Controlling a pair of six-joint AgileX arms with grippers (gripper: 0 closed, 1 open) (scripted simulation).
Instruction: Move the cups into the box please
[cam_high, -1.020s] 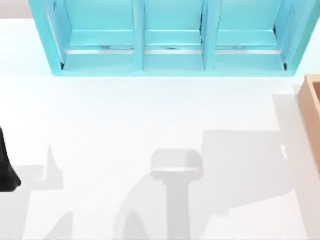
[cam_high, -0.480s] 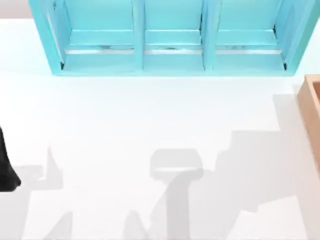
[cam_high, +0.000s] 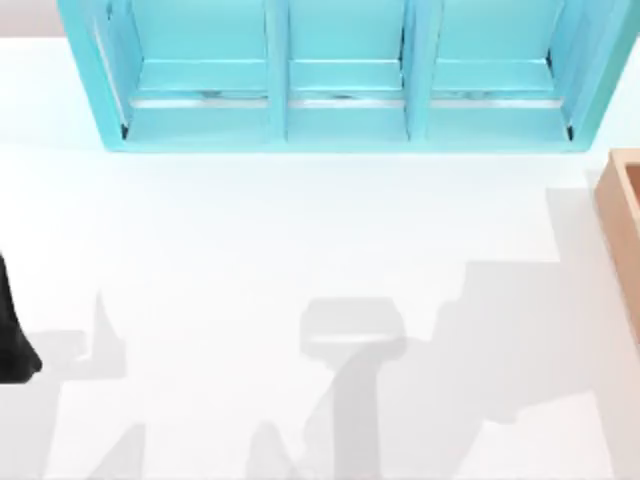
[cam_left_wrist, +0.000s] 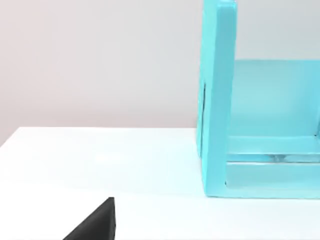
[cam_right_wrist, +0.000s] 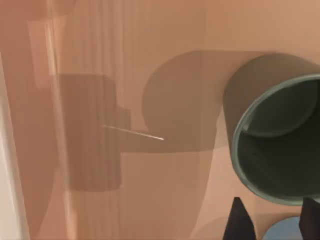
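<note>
Two cups at the box, one not yet let go.

The right gripper (cam_right_wrist: 275, 222) is closed about the blue cup (cam_right_wrist: 282, 234), held over the floor of the tan box (cam_right_wrist: 150, 50), just beside the olive-green cup (cam_right_wrist: 280, 150) standing inside. If the blue cup were lowered off-line or released tilted, the olive-green cup could be knocked over. The left arm (cam_high: 12, 340) is parked at the table's left edge. Since a second ago, the shadow by the box has been drawn rightward.

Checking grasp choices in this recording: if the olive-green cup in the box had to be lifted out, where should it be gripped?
At the rim of the olive-green cup, from above: it stands upright, mouth open, no handle, beside the box wall.
</note>
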